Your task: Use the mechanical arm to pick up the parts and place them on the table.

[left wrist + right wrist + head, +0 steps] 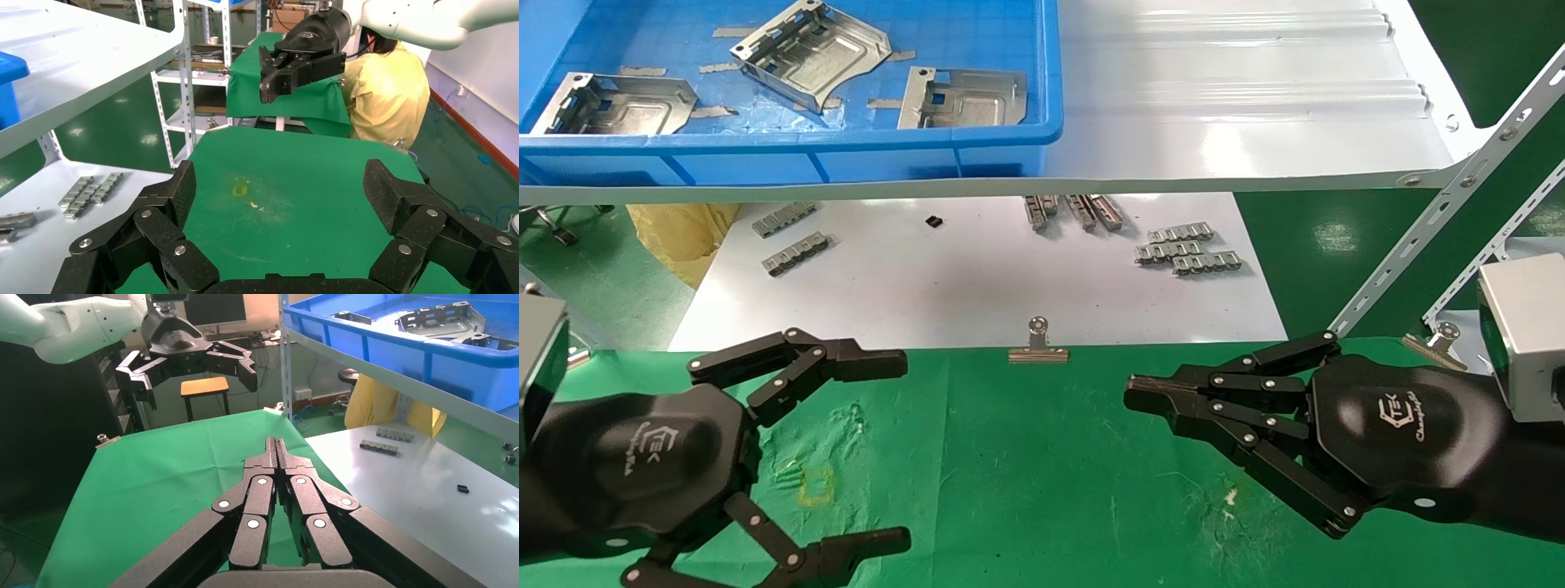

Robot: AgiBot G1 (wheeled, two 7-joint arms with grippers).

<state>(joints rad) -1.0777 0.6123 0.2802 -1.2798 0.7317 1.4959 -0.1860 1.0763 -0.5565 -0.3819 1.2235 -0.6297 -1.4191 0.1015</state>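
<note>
Head view | left gripper point(878, 445) spread, partly cropped | right gripper point(1144, 396) closed, empty | parts point(805, 53) binned

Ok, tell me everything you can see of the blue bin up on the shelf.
The blue bin is a shallow, open-topped plastic tray with a thick rolled rim and ribbed outer wall. It sits level on the white shelf, at the shelf's left end, above the white sheet. Three silver parts lie flat on its floor: one left, one middle, one right, apart from each other. Short strips of tape dot the floor. Neither claw touches it.
</note>
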